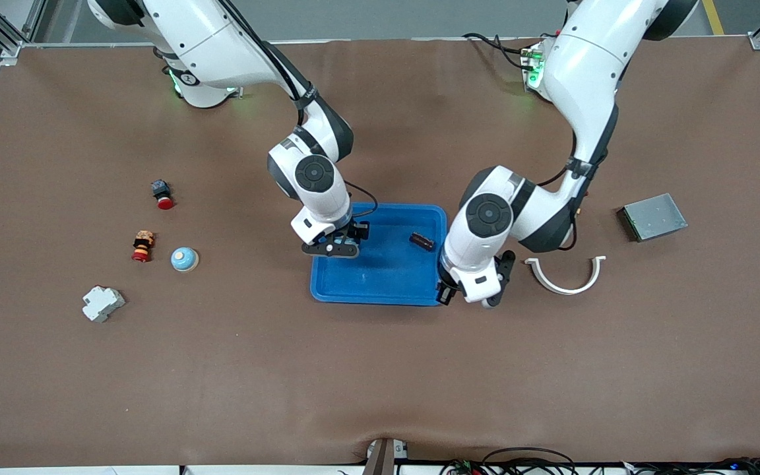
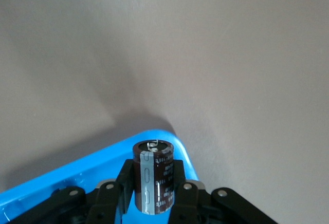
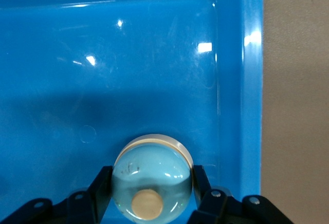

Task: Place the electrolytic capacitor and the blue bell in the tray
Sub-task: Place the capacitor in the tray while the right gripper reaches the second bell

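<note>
The right gripper (image 1: 334, 249) hangs over the shallow bright blue rectangular plastic tray (image 1: 380, 280), at the tray's end toward the right arm. Its fingers (image 3: 100, 185) pinch a light blue domed bell with a beige knob (image 3: 152, 175), which sits over the tray floor close to one rounded corner; whether it touches the floor cannot be told.

The left gripper (image 1: 472, 297) is over the tray's corner nearest the front camera, at the left arm's end. Its fingers (image 2: 126, 183) are clamped on a dark cylindrical electrolytic capacitor with a grey stripe (image 2: 154, 175), held upright above the tray rim.

A small dark cylinder (image 1: 421, 241) lies inside the tray toward the left arm's end.

On the brown table (image 1: 380, 382), toward the right arm's end, stand a second blue domed bell (image 1: 184, 259), a red, yellow and black stacked button (image 1: 143, 245) just beside it, a black switch with a red cap (image 1: 162, 194) farther from the camera, and a white plastic block (image 1: 103, 303) nearer.

Toward the left arm's end lie a white curved plastic half-ring (image 1: 568, 280) and a grey flat metal box (image 1: 652, 216).
</note>
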`<state>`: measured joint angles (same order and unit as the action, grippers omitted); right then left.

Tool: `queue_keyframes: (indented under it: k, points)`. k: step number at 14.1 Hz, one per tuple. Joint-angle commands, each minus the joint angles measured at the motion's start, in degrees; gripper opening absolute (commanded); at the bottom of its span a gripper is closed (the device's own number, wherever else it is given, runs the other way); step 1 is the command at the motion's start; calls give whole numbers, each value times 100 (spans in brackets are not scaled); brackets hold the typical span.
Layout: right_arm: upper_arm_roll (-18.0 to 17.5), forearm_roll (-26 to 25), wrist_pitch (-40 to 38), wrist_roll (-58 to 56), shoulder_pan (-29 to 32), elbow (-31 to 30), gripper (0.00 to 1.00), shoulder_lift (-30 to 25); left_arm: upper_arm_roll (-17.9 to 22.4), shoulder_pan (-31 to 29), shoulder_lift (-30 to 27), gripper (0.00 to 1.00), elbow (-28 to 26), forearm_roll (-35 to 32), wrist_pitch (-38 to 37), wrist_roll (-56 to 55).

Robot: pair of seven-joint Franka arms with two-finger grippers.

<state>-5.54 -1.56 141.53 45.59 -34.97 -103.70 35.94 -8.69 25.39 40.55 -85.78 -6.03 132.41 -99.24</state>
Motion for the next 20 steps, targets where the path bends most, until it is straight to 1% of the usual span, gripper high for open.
queue_keyframes:
  k: [1,2,5,6,7,9,11,12,13,16,19,20]
  points:
    - [44,-37,-64,3,-72,140,54,62,43,238,173,0,184,120,-40,-25]
    - [44,-37,-81,3,-72,140,100,62,43,264,225,0,202,137,-40,-26]
    - [44,-37,-143,-41,-37,140,100,-8,43,361,348,0,193,146,-40,-43]
    - [44,-37,-291,-41,-11,148,100,-95,43,387,410,0,193,146,-40,-43]
    - [44,-37,-545,-41,-2,253,100,-192,43,440,436,0,193,146,-40,-43]
    - [53,-46,-1369,-189,42,629,100,-324,43,545,498,0,193,164,-40,-52]
    - [70,-37,-2423,-759,234,1130,100,-421,43,581,498,0,167,155,-49,-52]
    - [70,-28,-2898,-1136,384,1307,100,-517,43,598,507,0,141,155,-57,-52]
    - [70,-28,-3216,-1548,542,1395,100,-631,43,616,516,0,140,155,-66,-52]
    - [70,-28,-3736,-2945,1139,1396,100,-1053,43,607,568,0,167,164,-66,-43]
    - [97,-107,-3905,-4177,1606,1309,100,-1326,52,572,612,0,175,304,-66,-34]
    - [105,-125,-3896,-4459,1729,1248,100,-1387,52,555,612,18,175,322,-66,-34]
